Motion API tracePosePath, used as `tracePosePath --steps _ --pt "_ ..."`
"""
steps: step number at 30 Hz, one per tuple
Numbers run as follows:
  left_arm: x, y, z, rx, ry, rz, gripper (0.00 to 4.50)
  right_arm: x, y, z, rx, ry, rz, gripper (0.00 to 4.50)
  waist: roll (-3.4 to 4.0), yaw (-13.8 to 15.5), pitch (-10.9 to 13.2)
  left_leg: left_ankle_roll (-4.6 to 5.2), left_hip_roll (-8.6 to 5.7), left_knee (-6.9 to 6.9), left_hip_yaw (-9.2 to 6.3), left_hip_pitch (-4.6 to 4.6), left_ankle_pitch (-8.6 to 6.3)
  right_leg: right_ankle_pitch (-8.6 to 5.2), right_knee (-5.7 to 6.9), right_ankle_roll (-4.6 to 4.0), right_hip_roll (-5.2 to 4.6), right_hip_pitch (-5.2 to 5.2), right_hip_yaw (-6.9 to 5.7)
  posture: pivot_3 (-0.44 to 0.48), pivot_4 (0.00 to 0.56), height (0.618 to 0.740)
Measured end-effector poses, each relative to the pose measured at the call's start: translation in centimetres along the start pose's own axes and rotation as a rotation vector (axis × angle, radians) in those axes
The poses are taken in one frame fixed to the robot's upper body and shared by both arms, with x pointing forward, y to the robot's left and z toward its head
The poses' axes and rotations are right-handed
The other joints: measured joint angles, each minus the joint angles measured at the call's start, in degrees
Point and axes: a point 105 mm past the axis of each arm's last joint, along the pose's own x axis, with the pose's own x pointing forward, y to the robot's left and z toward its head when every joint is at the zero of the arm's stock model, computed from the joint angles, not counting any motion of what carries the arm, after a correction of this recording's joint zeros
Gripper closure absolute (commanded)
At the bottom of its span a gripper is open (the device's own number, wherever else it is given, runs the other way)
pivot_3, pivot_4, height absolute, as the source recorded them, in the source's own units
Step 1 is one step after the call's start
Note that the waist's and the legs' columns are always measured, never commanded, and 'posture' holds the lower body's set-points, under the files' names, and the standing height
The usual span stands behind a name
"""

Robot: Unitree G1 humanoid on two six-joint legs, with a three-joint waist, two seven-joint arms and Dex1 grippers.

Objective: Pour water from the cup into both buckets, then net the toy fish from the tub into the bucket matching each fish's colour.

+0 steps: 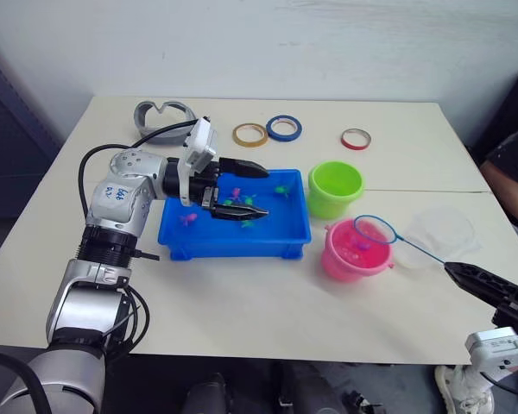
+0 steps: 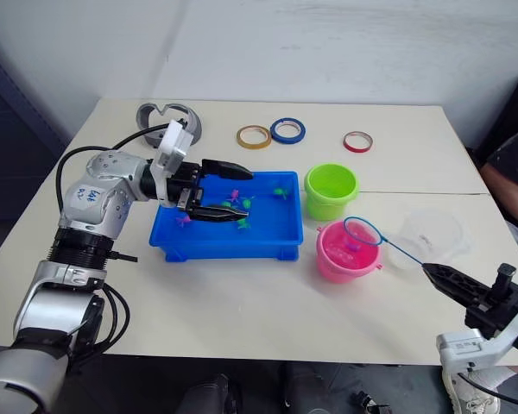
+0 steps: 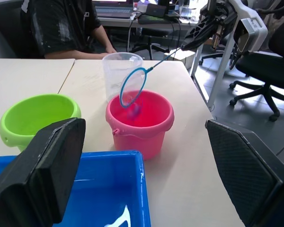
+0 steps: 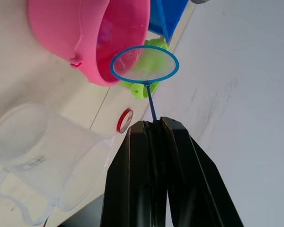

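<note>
We note the shallow bright blue plastic tub (image 1: 177, 235) mid-table with several tiny pink and green toy fish (image 1: 242, 205) left in it, the left gripper (image 1: 257, 190) spread wide and empty above them. Beside it stand the pink bucket (image 1: 341, 263), the lime green bucket (image 1: 332, 200) and the clear cup (image 1: 445, 231). The right gripper (image 4: 154, 124) pinches the light, thin-handled blue-rimmed net (image 1: 376, 230) at the handle's end, hoop over the pink bucket; we judge it flimsy.
</note>
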Motion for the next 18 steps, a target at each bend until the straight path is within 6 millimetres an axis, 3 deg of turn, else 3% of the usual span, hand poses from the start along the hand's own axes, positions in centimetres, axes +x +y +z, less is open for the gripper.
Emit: tracePosePath --steps 3,6,11,15,18 --pt "-0.2 0.1 0.1 0.003 -0.006 0.01 0.07 0.1 -0.7 -0.7 0.017 0.037 -0.04 4.5 0.0 -0.1 0.0 0.01 -0.01 0.03 0.03 0.0 0.0 0.0 0.01 0.0 -0.01 0.0 0.03 0.0 0.15 0.74" --pt "-0.6 0.2 -0.1 0.012 0.014 0.024 0.07 0.5 -1.4 -0.8 0.165 0.031 -0.096 4.5 0.01 -0.1 0.0 0.01 0.01 0.03 0.03 0.01 0.0 0.0 0.04 0.0 0.0 0.0 0.02 0.0 0.15 0.74" --pt "-2.9 0.3 -2.2 -0.014 0.103 0.101 0.07 1.5 -3.4 -1.5 0.602 -0.021 -0.138 4.5 0.03 -0.7 0.0 0.01 0.03 0.11 0.04 0.05 0.0 0.0 0.2 0.0 -0.01 0.01 0.03 0.0 0.15 0.74" --pt "-5.9 0.4 -3.6 -0.068 0.128 0.249 0.07 4.4 -7.1 -2.8 0.944 -0.143 -0.174 4.5 0.02 -1.5 0.0 0.01 0.1 0.32 -0.04 0.04 0.0 0.0 0.36 0.0 -0.02 0.02 -0.03 0.0 0.15 0.74" --pt "-8.0 0.0 -4.6 -0.107 0.149 0.348 0.07 6.8 -8.8 -2.3 1.209 -0.261 -0.15 4.5 0.0 -1.5 0.0 0.0 0.15 0.34 -0.15 0.0 0.0 0.0 0.36 -0.01 -0.01 0.0 -0.16 0.0 0.15 0.74"
